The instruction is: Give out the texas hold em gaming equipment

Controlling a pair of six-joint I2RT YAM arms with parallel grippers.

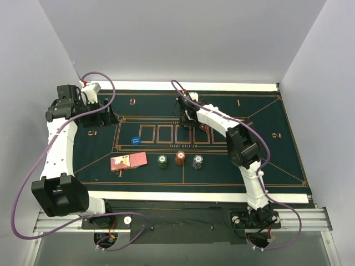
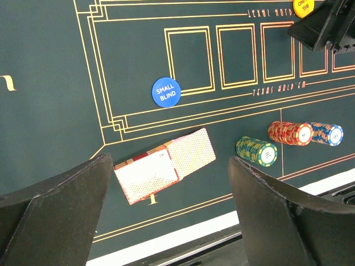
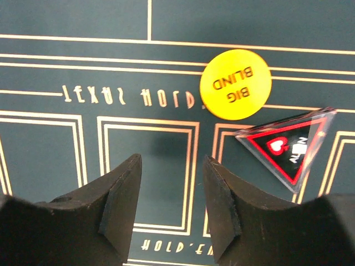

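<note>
The yellow button disc (image 3: pixel 235 84), marked BIG BLIND, is laid flat on the dark green felt mat (image 1: pixel 266 160) just past the printed lettering above the central row of card boxes. A clear triangular marker (image 3: pixel 288 147) with red edging is set just beside it, a thin strip of felt between them. From the right gripper (image 3: pixel 171 160) the disc is found ahead and off to the right of the gap, so no finger is placed around it. The jaws are held part open over bare felt, and nothing is gripped. Being round, the disc offers no long axis, so only a sideways shift, it is judged, would be called for before a descent. Nearer the bases, the playing cards (image 2: pixel 165 173) are fanned in a short stack, its long axis set slantwise to the mat's lines. The blue button disc (image 2: pixel 166 92) is placed beyond it, and the green chips (image 2: pixel 256 151), red-orange chips (image 2: pixel 290 133) and grey-purple chips (image 2: pixel 327 134) are ranged to its right. The left gripper (image 2: pixel 170 163) is spread wide and empty, with the cards framed between its fingers in the wrist view. By the overhead view the left arm is the nearer to them, though its claw is held over the mat's far-left part.
</note>
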